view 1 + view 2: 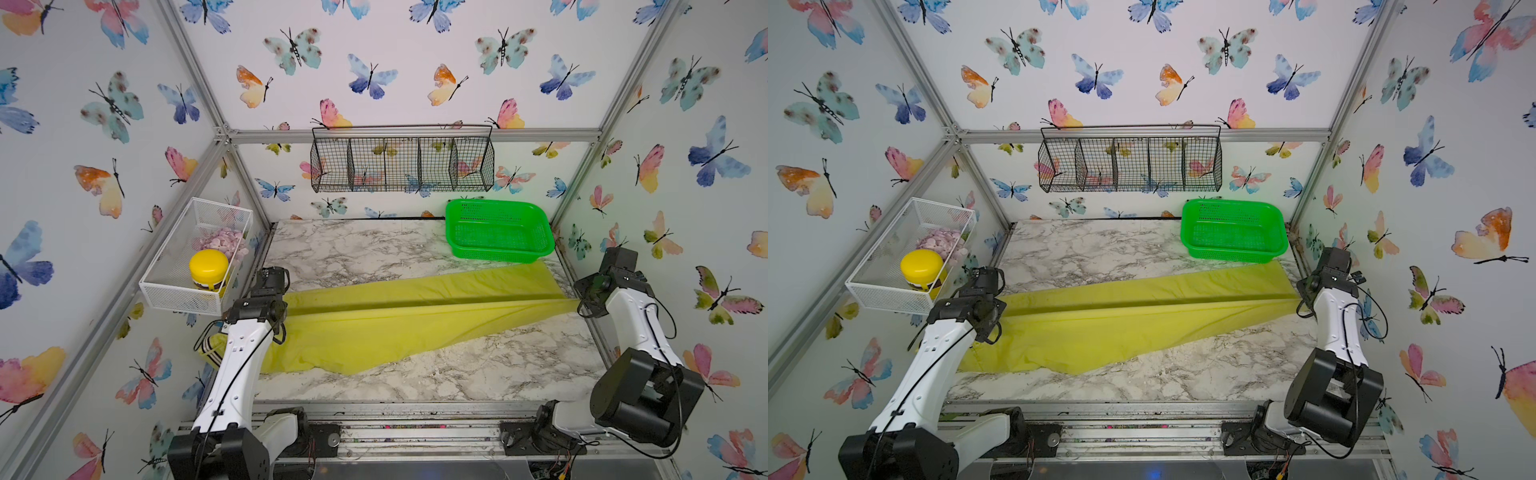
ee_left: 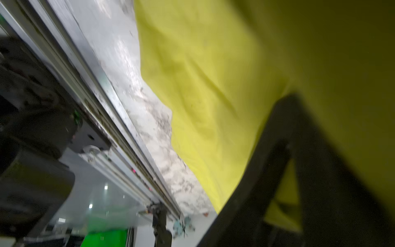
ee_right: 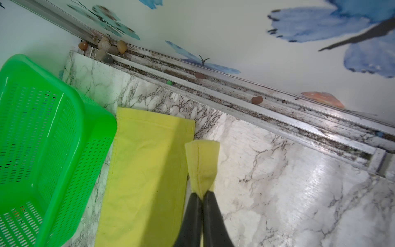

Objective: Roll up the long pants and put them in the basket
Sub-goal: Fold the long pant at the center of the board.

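Observation:
The long pants [image 1: 374,332] [image 1: 1100,328] lie across the marble table [image 1: 353,249] as yellow-green cloth, pulled taut between both arms. Their black-and-white striped waistband [image 1: 212,351] shows under the left arm. My left gripper [image 1: 286,302] [image 1: 1003,305] is at the waist end. In the blurred left wrist view it [image 2: 292,98] looks shut on the cloth [image 2: 213,96]. My right gripper [image 1: 578,300] [image 1: 1300,301] is at the right table edge. Its jaws [image 3: 202,193] are shut on a bunched leg cuff [image 3: 202,158], while the other leg [image 3: 145,171] lies flat beside it.
A bright green plastic basket [image 1: 494,255] [image 1: 1229,253] [image 3: 42,70] stands at the back right, touching the far leg. A black wire rack [image 1: 401,164] hangs on the back wall. A white mesh tray [image 1: 183,293] with a yellow jar [image 1: 208,266] hangs at the left. Pebbles [image 3: 106,49] sit in the side rail.

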Robot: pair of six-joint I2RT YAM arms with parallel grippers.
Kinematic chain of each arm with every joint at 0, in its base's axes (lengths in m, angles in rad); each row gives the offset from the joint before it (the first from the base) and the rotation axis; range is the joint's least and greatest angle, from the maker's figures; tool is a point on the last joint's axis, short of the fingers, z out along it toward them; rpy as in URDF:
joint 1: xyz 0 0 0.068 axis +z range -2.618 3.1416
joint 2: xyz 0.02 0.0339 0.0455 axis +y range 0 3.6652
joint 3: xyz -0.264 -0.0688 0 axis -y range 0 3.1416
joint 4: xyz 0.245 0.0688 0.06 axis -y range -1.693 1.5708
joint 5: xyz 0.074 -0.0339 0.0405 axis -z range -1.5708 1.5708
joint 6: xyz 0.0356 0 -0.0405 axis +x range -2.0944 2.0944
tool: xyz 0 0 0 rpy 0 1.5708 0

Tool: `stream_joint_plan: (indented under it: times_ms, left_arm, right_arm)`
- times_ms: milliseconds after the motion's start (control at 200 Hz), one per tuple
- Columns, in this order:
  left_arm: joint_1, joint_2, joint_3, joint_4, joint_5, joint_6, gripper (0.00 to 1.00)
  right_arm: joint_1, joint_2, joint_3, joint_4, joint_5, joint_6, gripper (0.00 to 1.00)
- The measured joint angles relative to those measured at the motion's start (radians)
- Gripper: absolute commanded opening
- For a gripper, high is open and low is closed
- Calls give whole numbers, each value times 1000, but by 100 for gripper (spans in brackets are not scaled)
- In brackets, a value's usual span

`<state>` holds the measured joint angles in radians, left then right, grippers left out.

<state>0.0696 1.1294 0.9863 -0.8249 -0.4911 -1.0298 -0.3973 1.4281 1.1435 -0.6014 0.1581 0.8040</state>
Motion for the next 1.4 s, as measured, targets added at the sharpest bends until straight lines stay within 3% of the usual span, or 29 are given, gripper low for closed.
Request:
stream_joint_plan:
  times_ms: [826,1402]
  left_arm:
    - [-13,415,158,267,22,13,0]
    - [-13,634,336,336,21,35,0]
  right_arm:
    - [27,197,25,196,-77,43,4]
    - [131,357,155,304,8,29,4]
